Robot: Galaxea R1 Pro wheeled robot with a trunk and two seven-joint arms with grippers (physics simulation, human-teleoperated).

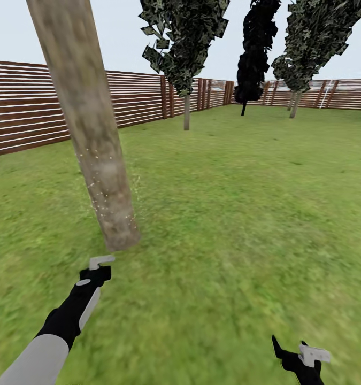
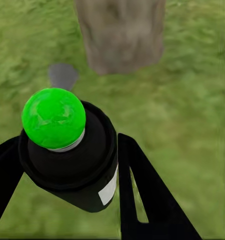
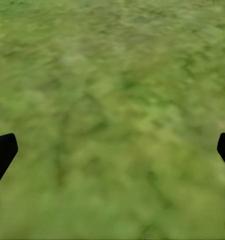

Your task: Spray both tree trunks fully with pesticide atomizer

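Near tree trunk (image 1: 89,133): top cut off by the head view's upper edge, foliage unseen. Right gripper (image 1: 300,357) to the right of the trunk: partly cropped at the lower edge.

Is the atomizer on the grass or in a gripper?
In a gripper: the left gripper is shut on the atomizer, its fingers flanking the bottle above the grass.
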